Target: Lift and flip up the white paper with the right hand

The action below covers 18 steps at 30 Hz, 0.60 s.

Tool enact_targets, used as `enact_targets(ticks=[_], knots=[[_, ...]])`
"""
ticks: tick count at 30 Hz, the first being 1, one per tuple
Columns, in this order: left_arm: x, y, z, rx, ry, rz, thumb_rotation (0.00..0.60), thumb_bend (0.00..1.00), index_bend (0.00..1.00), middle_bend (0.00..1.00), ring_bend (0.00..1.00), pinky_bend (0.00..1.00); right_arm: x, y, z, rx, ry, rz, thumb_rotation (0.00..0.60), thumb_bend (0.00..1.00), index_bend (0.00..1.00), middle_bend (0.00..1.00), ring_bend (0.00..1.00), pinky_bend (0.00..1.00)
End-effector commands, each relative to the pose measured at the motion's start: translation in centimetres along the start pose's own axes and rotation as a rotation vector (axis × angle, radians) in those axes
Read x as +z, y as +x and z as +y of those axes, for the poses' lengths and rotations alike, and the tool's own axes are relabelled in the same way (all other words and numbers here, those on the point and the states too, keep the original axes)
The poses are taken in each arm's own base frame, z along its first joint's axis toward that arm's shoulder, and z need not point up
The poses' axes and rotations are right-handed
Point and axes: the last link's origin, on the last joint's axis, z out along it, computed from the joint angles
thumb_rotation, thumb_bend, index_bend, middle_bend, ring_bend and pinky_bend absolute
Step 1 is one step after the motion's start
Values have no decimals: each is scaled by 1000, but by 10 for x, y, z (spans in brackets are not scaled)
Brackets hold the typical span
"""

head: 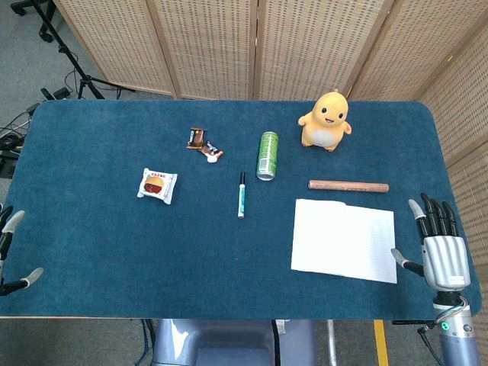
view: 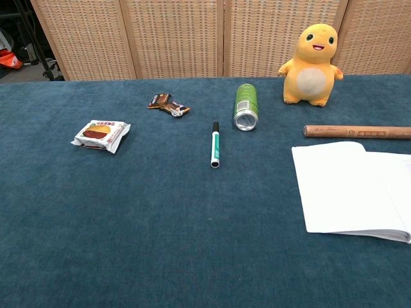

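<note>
The white paper (head: 345,239) lies flat on the blue table at the front right; the chest view shows the same white paper (view: 354,189) with a slight bulge along its far edge. My right hand (head: 438,244) hovers just right of the sheet, fingers apart and pointing away from me, holding nothing; its thumb tip is close to the paper's right edge. At the table's front left corner only part of my left hand (head: 9,252) shows, fingers spread and empty. Neither hand appears in the chest view.
A wooden rod (head: 348,186) lies just beyond the paper. Further back are a yellow plush toy (head: 325,120), a green can (head: 267,155) on its side, a marker pen (head: 242,194), a wrapped snack (head: 156,185) and small candy wrappers (head: 203,143). Folding screens stand behind the table (head: 114,252).
</note>
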Motion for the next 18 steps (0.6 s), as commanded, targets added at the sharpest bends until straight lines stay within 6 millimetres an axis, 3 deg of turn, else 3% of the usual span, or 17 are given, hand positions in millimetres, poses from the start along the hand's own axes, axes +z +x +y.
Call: enact_targets(ticks=[1, 10, 18], knots=[[0, 0, 0, -2, 1, -1, 600, 0, 0, 0, 0, 0, -2, -1, 0, -1, 3, -7, 600, 0, 0, 0, 0, 0], [0, 0, 0, -3, 4, -1, 600, 0, 0, 0, 0, 0, -8, -22, -13, 21, 93, -165, 600, 0, 0, 0, 0, 0], [1, 1, -1, -7, 11, -3, 600, 0, 0, 0, 0, 0, -18, -70, -45, -109, 286, -310, 600, 0, 0, 0, 0, 0]])
